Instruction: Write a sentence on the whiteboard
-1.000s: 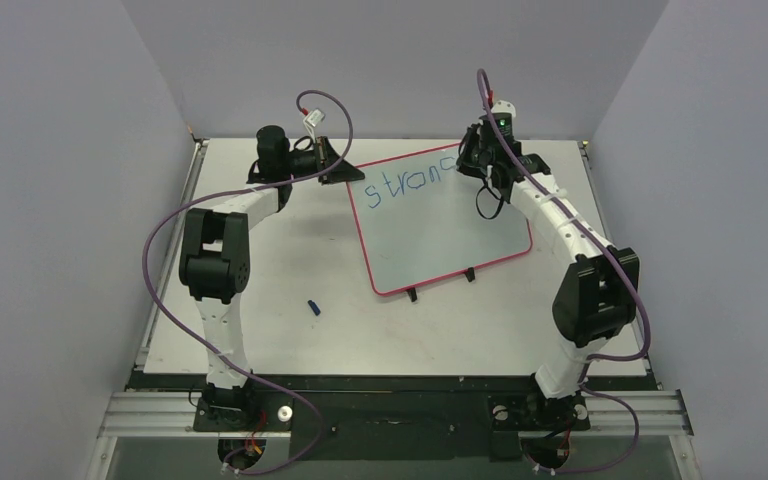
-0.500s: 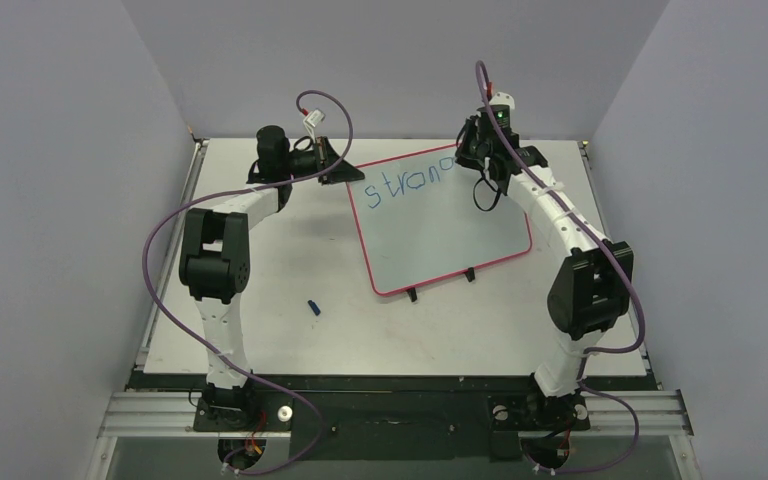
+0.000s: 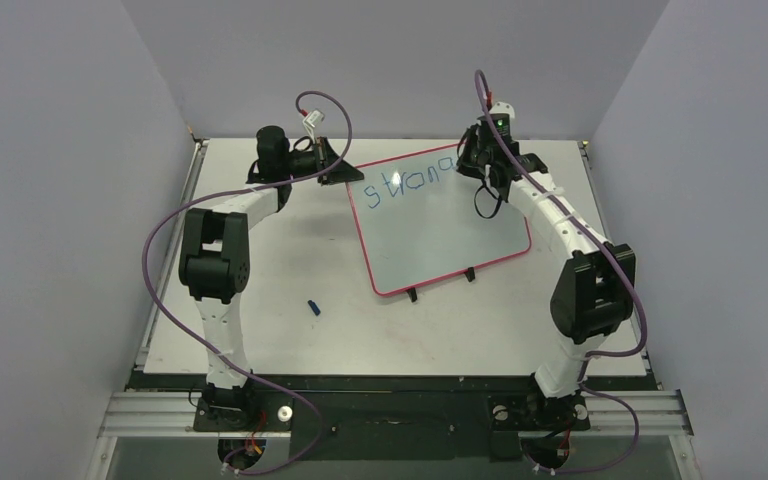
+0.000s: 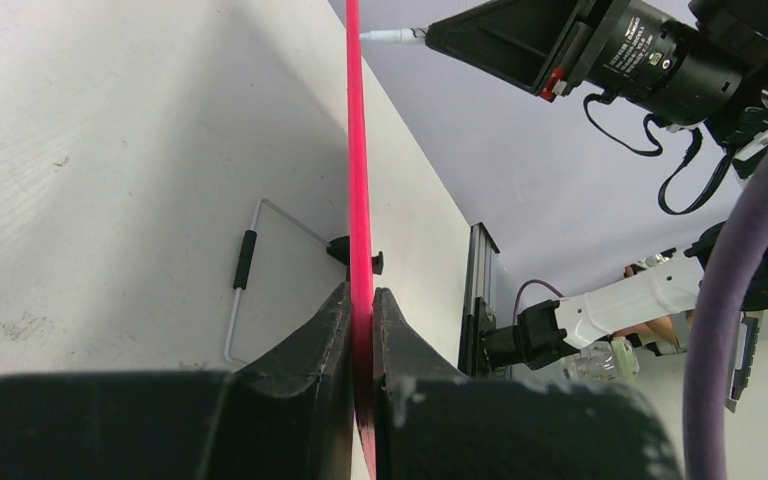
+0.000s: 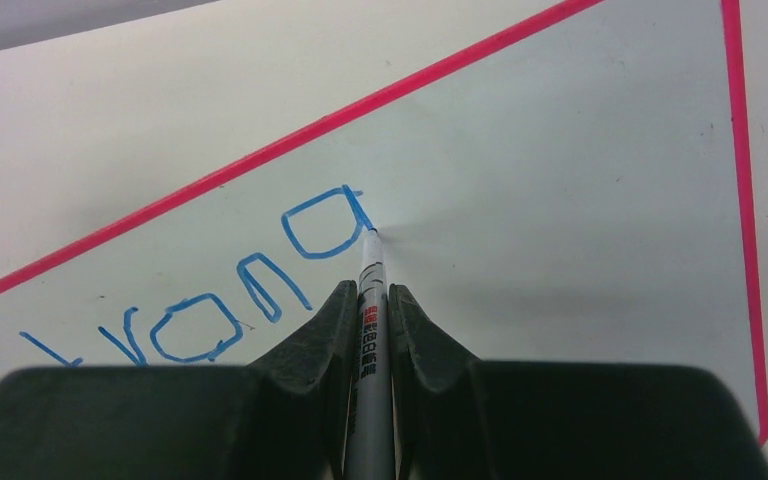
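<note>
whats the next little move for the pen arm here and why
Probably draw the marker tip a short way down toward the right gripper, then hook it left. The tip touches the whiteboard just below the last loop after "stron", so the g lacks its tail. The left gripper clamps the red rim, steadying the board.

Lab test cell, grey partition walls, aluminium rail
</note>
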### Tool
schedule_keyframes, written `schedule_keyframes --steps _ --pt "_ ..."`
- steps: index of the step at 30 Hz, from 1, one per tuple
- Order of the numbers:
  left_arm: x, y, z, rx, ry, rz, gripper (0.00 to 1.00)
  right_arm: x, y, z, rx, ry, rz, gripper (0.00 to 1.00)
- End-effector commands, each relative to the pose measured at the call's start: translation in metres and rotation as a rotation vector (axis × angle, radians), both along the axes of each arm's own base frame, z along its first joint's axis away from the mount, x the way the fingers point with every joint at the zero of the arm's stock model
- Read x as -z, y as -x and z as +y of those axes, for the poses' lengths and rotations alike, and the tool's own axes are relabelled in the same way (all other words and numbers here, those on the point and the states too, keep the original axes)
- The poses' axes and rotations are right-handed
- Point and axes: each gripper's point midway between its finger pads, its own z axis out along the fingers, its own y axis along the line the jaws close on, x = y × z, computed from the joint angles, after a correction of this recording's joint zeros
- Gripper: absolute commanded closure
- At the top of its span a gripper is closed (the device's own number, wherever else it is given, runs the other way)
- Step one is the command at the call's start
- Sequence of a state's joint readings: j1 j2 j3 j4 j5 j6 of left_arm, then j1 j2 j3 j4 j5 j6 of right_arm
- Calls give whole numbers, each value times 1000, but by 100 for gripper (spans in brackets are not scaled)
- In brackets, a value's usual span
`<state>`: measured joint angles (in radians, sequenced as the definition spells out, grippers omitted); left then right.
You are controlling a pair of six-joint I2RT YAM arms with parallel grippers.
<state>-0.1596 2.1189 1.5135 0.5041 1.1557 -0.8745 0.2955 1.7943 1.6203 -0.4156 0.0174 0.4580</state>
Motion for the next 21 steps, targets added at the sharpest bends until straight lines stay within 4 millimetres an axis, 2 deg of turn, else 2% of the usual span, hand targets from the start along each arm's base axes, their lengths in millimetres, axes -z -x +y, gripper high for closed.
schedule_keyframes --steps 1,15,21 --pt "-56 21 -2 88 24 -240 100 -10 15 3 -17 -13 -16 100" --pt "-58 21 -3 88 24 -243 100 10 53 14 -53 27 28 100" --pt "-58 22 -3 88 24 -243 100 4 53 26 -72 26 13 100"
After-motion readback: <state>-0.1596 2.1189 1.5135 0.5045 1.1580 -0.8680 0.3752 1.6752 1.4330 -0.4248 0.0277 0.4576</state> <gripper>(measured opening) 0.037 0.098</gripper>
